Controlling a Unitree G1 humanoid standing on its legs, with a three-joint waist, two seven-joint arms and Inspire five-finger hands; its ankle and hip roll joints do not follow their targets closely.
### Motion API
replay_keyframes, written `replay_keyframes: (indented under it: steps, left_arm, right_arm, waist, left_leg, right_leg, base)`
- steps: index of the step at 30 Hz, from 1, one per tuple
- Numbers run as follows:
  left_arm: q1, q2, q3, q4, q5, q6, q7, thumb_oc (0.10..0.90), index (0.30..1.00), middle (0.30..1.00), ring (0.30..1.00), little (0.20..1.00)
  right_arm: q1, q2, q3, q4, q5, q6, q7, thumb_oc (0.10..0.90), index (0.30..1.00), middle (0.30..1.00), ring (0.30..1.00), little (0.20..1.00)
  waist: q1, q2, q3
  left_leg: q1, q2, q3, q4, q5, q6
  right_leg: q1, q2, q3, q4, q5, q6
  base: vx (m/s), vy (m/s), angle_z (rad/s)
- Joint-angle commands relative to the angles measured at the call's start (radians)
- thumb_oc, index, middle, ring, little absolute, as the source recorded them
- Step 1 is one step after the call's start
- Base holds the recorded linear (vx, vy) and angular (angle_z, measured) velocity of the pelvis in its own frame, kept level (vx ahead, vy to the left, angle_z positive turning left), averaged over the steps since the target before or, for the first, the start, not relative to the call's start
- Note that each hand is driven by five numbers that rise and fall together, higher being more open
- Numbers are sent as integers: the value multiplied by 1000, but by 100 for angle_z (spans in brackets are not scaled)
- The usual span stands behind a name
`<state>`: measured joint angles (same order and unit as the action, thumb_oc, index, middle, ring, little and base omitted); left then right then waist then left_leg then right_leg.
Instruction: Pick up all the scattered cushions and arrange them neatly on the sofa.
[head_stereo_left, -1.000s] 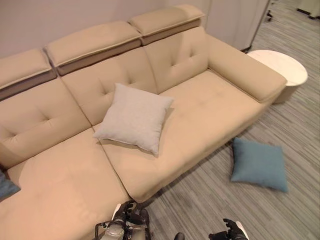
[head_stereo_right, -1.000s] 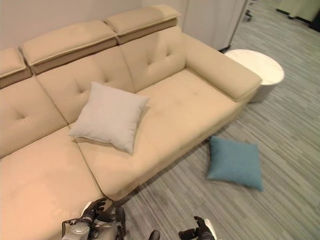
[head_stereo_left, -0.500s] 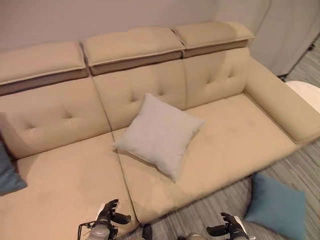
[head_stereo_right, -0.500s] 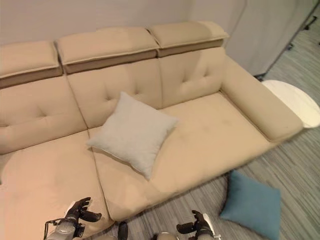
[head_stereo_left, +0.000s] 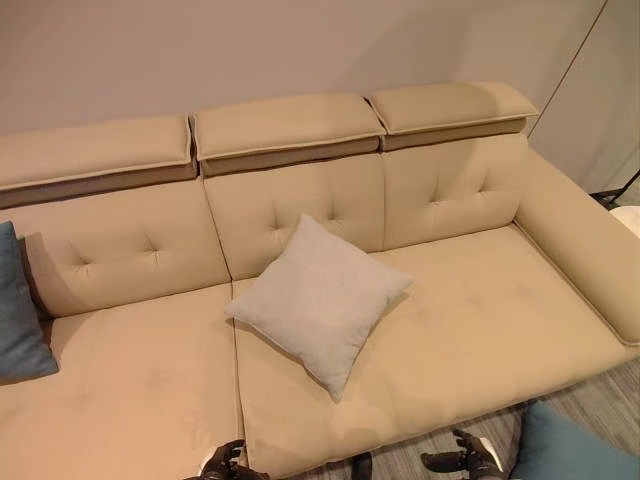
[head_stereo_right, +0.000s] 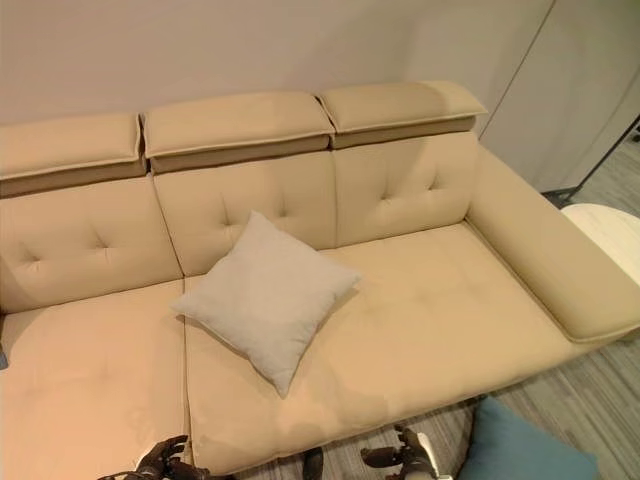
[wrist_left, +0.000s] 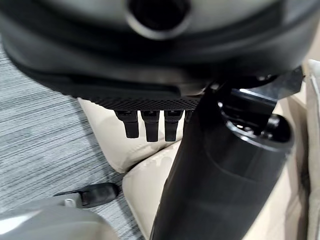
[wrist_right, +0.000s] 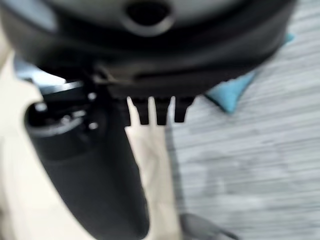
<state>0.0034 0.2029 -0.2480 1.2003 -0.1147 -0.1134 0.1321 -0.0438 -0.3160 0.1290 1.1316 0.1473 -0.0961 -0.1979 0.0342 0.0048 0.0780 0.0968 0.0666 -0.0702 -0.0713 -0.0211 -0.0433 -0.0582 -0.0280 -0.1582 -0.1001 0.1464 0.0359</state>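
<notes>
Three cushions are in sight. One light grey cushion (head_stereo_left: 318, 298) leans on a corner against the backrest of the beige sofa (head_stereo_left: 480, 330), across the seam between the left and middle seats. One blue cushion (head_stereo_left: 18, 318) stands at the far left end of the sofa, against the back. One more blue cushion (head_stereo_right: 520, 448) lies flat on the grey striped floor (head_stereo_right: 600, 400), just beside the sofa's front edge on my right; I judge the grey one is the one to take next.

My left hand (head_stereo_left: 228, 464) hangs low in front of the seat edge, and my right hand (head_stereo_left: 462, 462) hangs low just beside the floor cushion without touching it. Both are empty, fingers loosely spread and relaxed, thumbs standing out; my wrist views show short straight fingertips with nothing between them.

I expect the grey cushion to be light, soft and squashy, with a woven cover that should not slip. A pinch on a flat face would likely just bunch the cloth, so I would take it at an edge or corner, fingers under and thumb on top, squeezing through the filling. It may flop when lifted by one corner; nothing about it looks fragile.
</notes>
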Motion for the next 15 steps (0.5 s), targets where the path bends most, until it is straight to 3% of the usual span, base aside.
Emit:
replay_keyframes:
  steps: [1, 9, 15]
  left_arm:
    - [-34, 20, 23, 12, 19, -32, 6, 800, 900, 900, 900, 900]
    - [19, 14, 24, -8, -18, -36, 16, 800, 900, 900, 900, 900]
    - [19, 15, 11, -25, -41, -45, 29, 800, 900, 900, 900, 900]
  right_arm:
    - [-29, -41, -35, -86, 93, -80, -11, 800, 900, 900, 900, 900]
    - [-91, -53, -109, -304, 298, -140, -41, 800, 900, 900, 900, 900]
    - [-162, -52, -127, -306, 369, -158, -73, 800, 900, 900, 900, 900]
  waist:
    - [-10, -34, 3]
    - [16, -5, 30]
    - [41, 19, 65]
  left_leg:
    - [-58, -94, 24, 0, 13, 14]
    - [-88, -90, -24, -15, 37, -12]
    - [-158, -97, -74, -10, 59, -23]
  right_leg:
    - [88, -38, -20, 39, -139, 84]
    - [83, -41, -86, 19, -149, 74]
    - [37, -53, -143, 19, -148, 68]
  base:
    - [43, -19, 9]
    - [-5, 2, 23]
    - [-80, 9, 48]
